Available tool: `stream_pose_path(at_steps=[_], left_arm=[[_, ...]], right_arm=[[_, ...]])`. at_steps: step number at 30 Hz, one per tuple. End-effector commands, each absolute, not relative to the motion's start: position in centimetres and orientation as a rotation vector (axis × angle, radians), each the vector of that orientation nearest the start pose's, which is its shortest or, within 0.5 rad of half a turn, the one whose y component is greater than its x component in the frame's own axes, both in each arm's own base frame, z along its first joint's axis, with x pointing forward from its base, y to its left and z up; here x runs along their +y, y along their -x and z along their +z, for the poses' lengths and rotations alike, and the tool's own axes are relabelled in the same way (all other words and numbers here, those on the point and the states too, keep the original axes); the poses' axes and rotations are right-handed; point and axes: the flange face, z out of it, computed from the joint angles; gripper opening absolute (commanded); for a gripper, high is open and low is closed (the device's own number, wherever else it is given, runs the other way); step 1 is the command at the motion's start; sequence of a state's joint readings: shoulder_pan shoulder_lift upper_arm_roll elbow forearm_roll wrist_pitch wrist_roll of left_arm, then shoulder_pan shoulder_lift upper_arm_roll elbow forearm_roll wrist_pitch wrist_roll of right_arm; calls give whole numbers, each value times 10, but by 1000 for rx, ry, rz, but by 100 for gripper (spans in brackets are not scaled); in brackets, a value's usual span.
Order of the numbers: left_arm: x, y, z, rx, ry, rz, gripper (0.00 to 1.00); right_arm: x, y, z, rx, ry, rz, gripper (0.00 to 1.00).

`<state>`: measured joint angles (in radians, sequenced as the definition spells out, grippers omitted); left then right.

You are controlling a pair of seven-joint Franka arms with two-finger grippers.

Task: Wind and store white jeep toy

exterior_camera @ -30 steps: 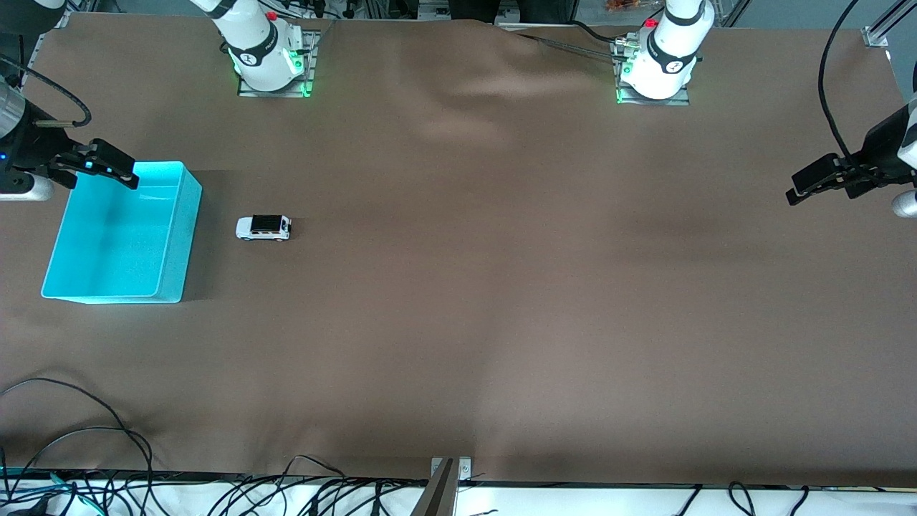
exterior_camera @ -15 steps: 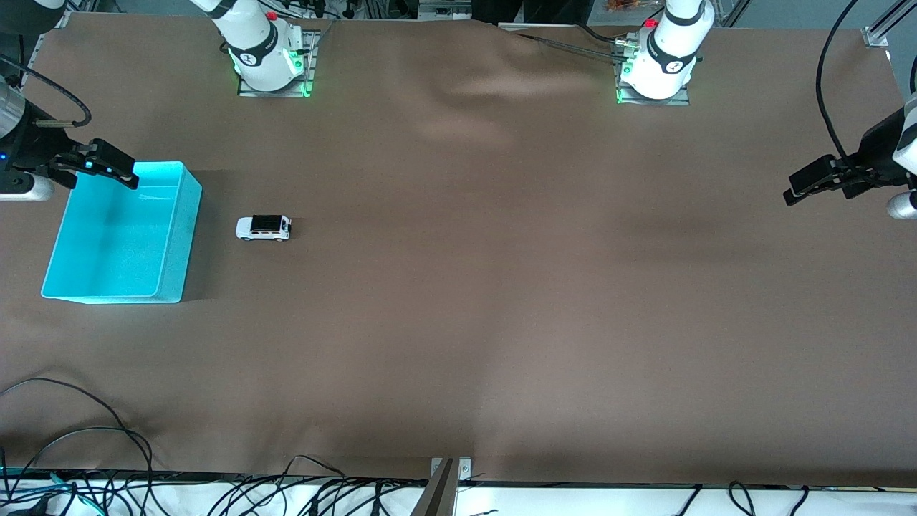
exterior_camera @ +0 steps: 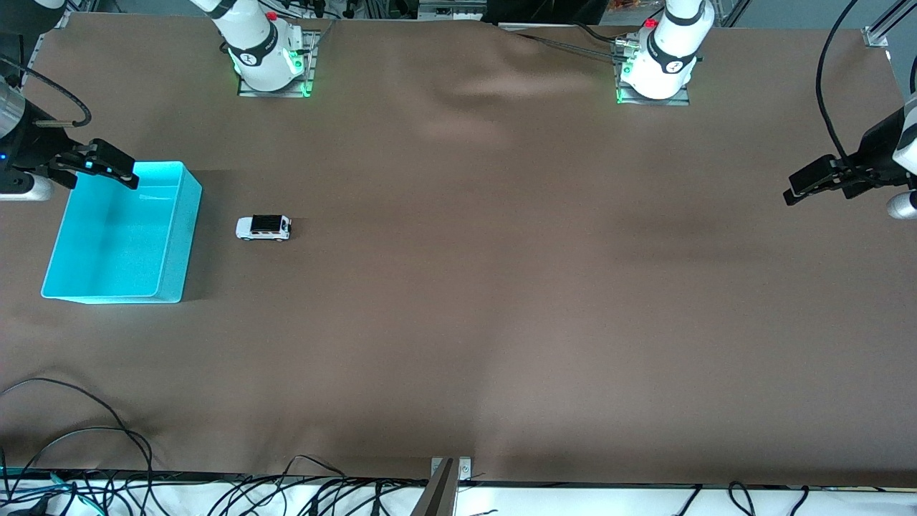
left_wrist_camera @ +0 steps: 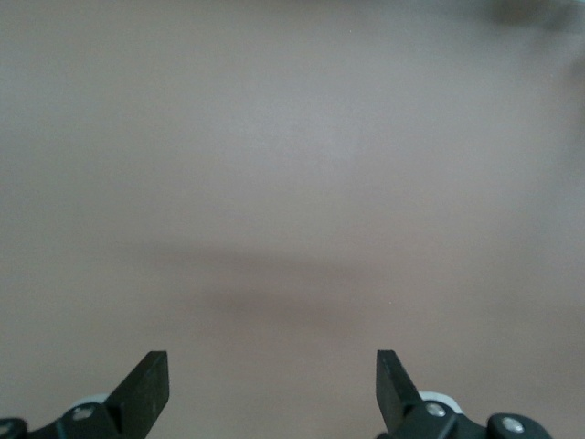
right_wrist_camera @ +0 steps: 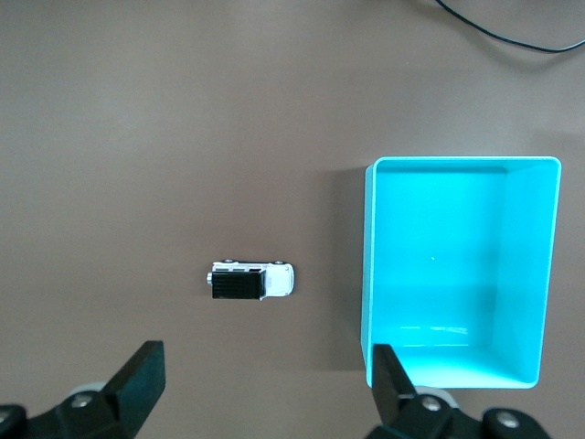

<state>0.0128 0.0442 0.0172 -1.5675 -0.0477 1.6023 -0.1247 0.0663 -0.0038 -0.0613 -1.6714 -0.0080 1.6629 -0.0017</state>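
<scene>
The white jeep toy (exterior_camera: 263,228) with a black roof stands on the brown table beside a cyan bin (exterior_camera: 174,236), toward the right arm's end. It also shows in the right wrist view (right_wrist_camera: 251,281), with the bin (right_wrist_camera: 367,274) beside it. My right gripper (exterior_camera: 107,164) is open and empty, up over the bin's corner at the table's end. In its wrist view its fingertips (right_wrist_camera: 146,370) stand wide apart. My left gripper (exterior_camera: 809,185) is open and empty, up over the bare table at the left arm's end; its wrist view (left_wrist_camera: 270,384) shows only table.
The two arm bases (exterior_camera: 266,61) (exterior_camera: 655,68) stand along the table's edge farthest from the front camera. Cables (exterior_camera: 71,444) lie along the nearest edge. The brown cloth (exterior_camera: 487,251) has shallow wrinkles.
My left gripper has not moved. The jeep, the bin and my right gripper have not moved.
</scene>
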Motion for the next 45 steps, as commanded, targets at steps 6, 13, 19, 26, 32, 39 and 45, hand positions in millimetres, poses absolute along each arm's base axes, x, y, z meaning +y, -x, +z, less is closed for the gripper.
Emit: stream_pose_path(at_steps=[6, 13, 19, 26, 32, 39, 45], left_arm=[[13, -565, 607, -224, 3195, 18, 100], [13, -565, 607, -224, 3195, 18, 100], [13, -565, 607, -224, 3196, 16, 100], [13, -566, 606, -224, 3195, 18, 100], [13, -566, 605, -225, 3195, 21, 100], [12, -568, 602, -222, 3195, 30, 100], [13, -569, 597, -225, 3194, 43, 100]], right_arm=[[9, -553, 589, 152, 3132, 58, 100], [6, -549, 581, 166, 3133, 142, 100], [6, -550, 571, 164, 3133, 174, 100], [14, -551, 533, 165, 3133, 205, 100], [30, -532, 483, 254, 3132, 165, 100], [46, -513, 423, 414, 3126, 166, 100], [54, -497, 383, 500, 3121, 181, 100]])
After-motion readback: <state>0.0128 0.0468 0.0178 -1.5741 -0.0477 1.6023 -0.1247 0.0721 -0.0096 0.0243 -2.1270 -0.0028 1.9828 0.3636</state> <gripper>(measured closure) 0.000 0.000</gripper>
